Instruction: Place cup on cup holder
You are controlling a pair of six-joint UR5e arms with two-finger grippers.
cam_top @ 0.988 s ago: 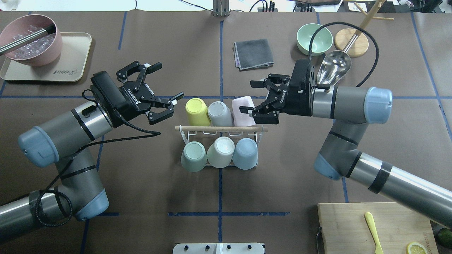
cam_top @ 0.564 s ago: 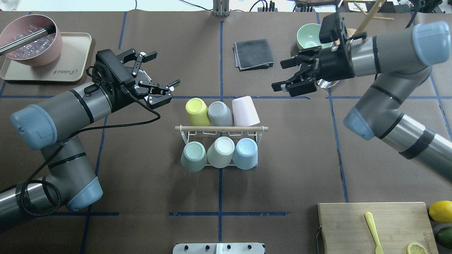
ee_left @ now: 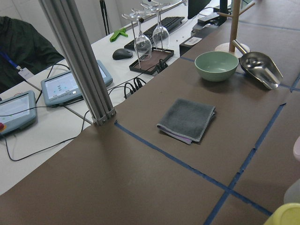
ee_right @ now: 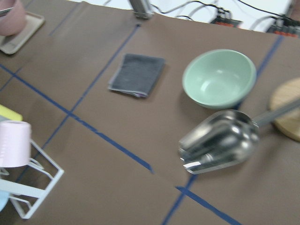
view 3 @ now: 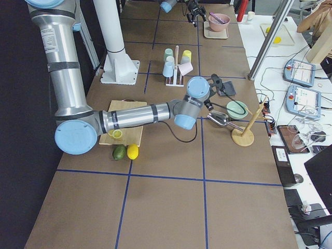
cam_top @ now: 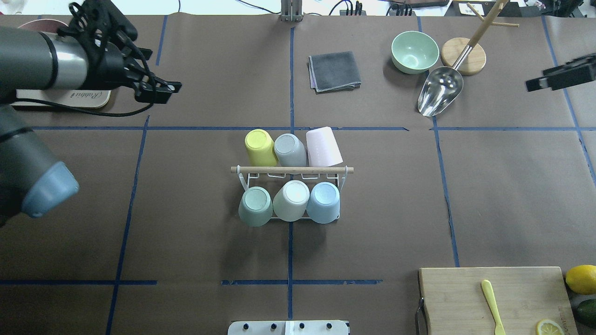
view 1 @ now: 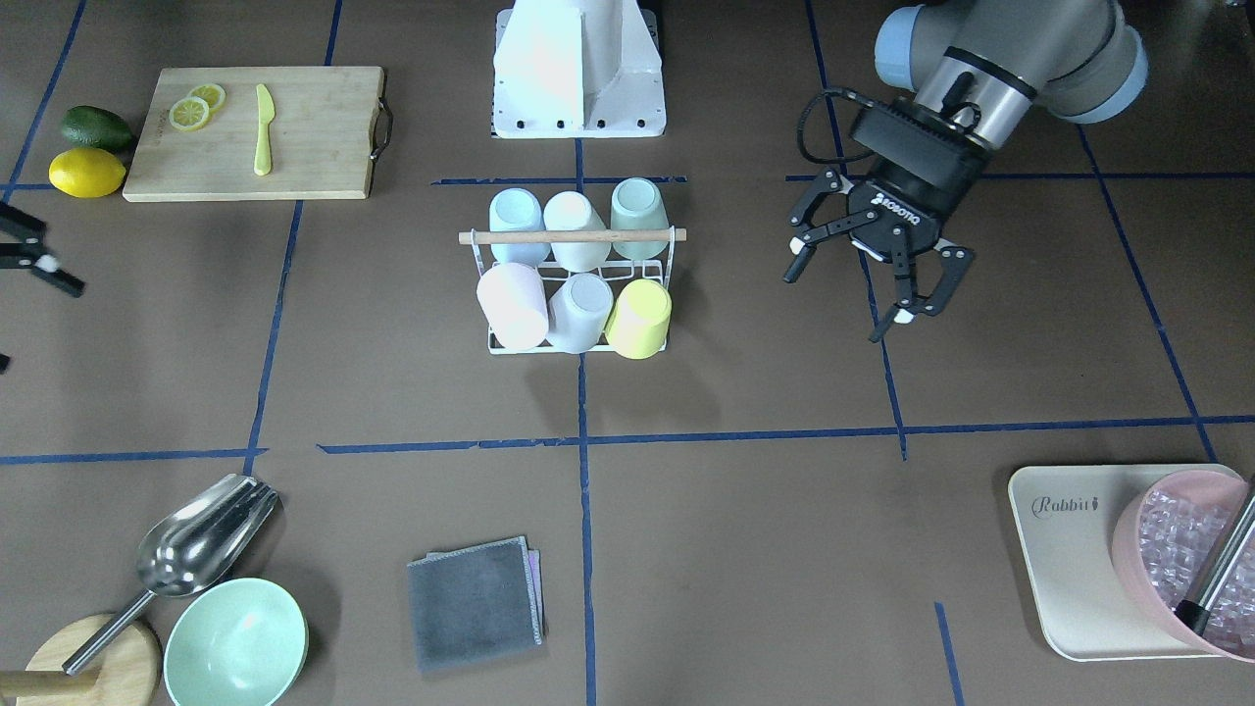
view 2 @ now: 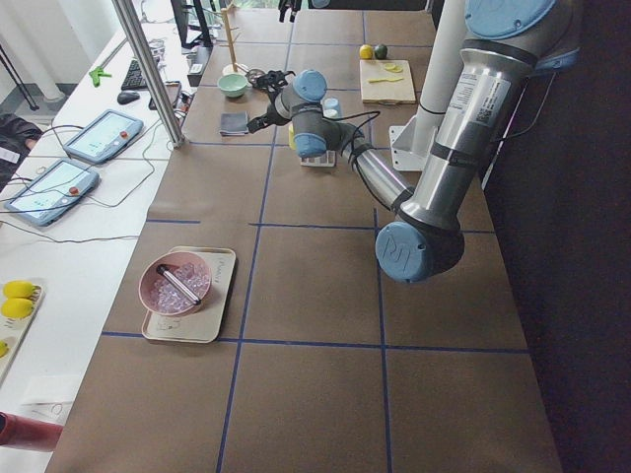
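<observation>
Overhead exterior shows both arms pulled back from the cup holder (cam_top: 292, 170) at mid-table. The left claw (view 1: 851, 294) is spread and empty, and the right claw (cam_top: 558, 78) sits at the right edge, its state unclear. The pink cup (cam_top: 322, 148) rests at the right end of the holder's far row, so placing looks finished.

Brown table (cam_top: 186, 209) crossed by blue tape lines (cam_top: 289, 251). White wire rack (cam_top: 302, 176), pale wooden rod (cam_top: 292, 170). At its twelve o'clock: yellow cup (cam_top: 260, 148), grey cup (cam_top: 289, 150), pink cup (cam_top: 322, 146); at six: green cup (cam_top: 255, 206), cream cup (cam_top: 291, 200), blue cup (cam_top: 323, 202). At one o'clock, grey cloth (cam_top: 334, 70), mint bowl (cam_top: 414, 52).
</observation>
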